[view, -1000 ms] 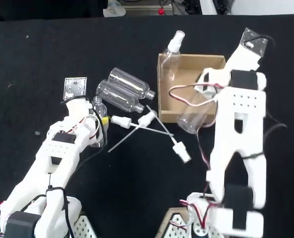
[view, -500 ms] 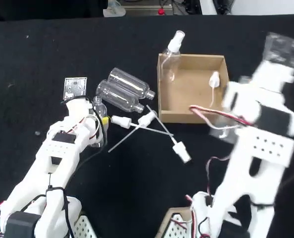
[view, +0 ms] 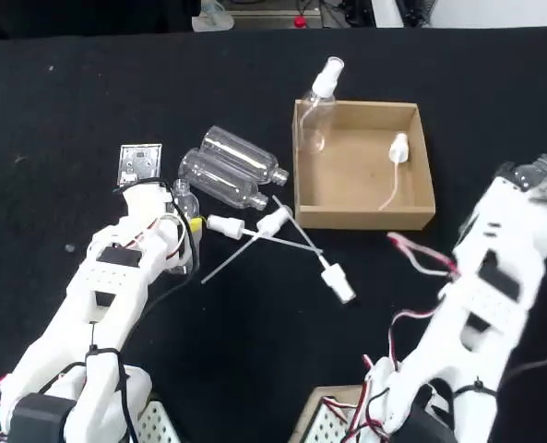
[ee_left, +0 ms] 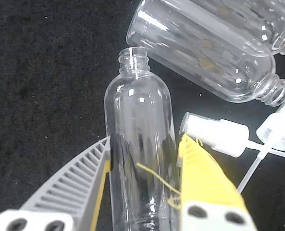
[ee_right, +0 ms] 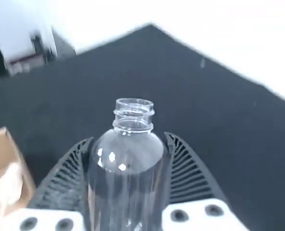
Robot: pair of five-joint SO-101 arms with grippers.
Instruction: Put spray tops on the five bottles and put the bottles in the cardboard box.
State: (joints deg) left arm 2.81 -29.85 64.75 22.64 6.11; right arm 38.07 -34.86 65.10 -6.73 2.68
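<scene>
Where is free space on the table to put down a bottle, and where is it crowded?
Bare: between left arm and right arm, nearer than the loose spray tops; also the table's far left. Crowded: from the lying bottles to the cardboard box.

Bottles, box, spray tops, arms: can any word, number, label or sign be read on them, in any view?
None can be read. The lying bottles are clear and unlabelled, as are the bottle in the left gripper and the other bottle in the right gripper. The box is plain cardboard; the spray tops are plain white.
</scene>
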